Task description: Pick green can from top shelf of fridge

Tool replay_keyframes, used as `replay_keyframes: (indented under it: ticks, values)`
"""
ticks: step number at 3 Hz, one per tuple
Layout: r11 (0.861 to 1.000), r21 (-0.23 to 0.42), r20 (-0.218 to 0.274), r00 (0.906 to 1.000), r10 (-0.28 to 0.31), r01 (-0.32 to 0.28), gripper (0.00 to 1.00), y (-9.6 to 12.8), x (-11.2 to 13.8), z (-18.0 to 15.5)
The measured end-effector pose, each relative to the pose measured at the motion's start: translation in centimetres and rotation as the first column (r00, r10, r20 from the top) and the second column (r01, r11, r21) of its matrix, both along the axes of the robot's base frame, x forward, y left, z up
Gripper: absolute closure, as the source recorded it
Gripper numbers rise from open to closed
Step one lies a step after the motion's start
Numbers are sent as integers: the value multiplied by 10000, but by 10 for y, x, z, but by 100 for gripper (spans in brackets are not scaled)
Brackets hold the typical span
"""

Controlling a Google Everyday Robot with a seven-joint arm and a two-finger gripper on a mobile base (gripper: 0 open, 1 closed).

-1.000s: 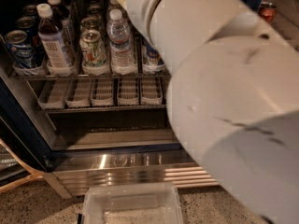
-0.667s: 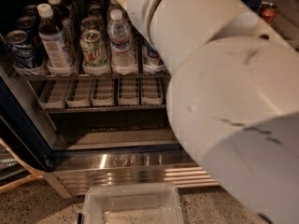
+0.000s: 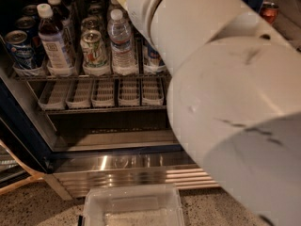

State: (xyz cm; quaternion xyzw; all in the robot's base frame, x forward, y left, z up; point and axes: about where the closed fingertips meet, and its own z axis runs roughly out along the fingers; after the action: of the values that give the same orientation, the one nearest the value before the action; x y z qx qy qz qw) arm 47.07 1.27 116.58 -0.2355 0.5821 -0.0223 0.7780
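Observation:
The fridge (image 3: 122, 166) stands open, with a ribbed steel base panel and a dark blue frame. Its upper rack in view (image 3: 94, 75) carries a blue-and-silver can (image 3: 19, 48), a dark bottle (image 3: 54, 41), a whitish can with a green logo (image 3: 94, 48) and a clear water bottle (image 3: 121, 41). Dark can tops (image 3: 91, 20) stand behind them; I cannot pick out a dark-green can among them. My big white arm (image 3: 225, 102) fills the right side and reaches up into the fridge. The gripper is past the top edge, out of view.
A lower rack holds empty clear lane trays (image 3: 103, 92). A clear plastic bin (image 3: 134, 206) sits on the speckled floor in front of the fridge. A red can (image 3: 269, 11) shows at the upper right. The open door's edge (image 3: 14, 166) is at the lower left.

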Motion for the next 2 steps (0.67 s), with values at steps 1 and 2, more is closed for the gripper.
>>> replay_keyframes:
  ticks: [1,2]
  values:
    - [10000,0,-1,10000,1,-1,100,0,0,0]
    - [9981,140,-831,9947,603,-593,100,4,1,-18]
